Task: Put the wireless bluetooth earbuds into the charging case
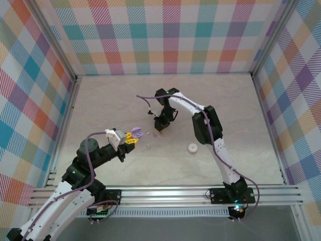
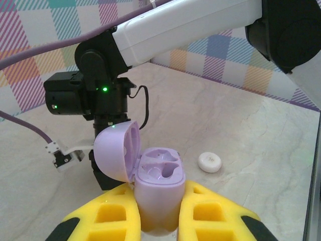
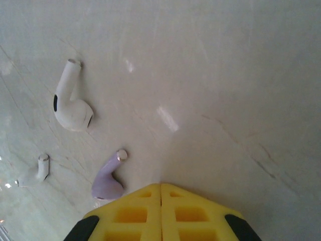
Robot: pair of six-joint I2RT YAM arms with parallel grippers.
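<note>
— Between my left gripper's [image 2: 158,217] clamped fingers: the purple charging case [image 2: 159,182], lid open, left of the table's [image 2: 235,125] middle.
— Right?
— Right gripper [image 3: 160,201] pressed together, empty. Purple earbud [image 3: 107,179] just beside; white earbuds [image 3: 71,104] beyond.

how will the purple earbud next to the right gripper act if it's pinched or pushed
The purple earbud is likely rigid and light, being a tiny moulded shell. Its smooth rounded bulb could slip out of a pinch. It lies on its side on the smooth table, so a push would probably slide or spin it.
</note>
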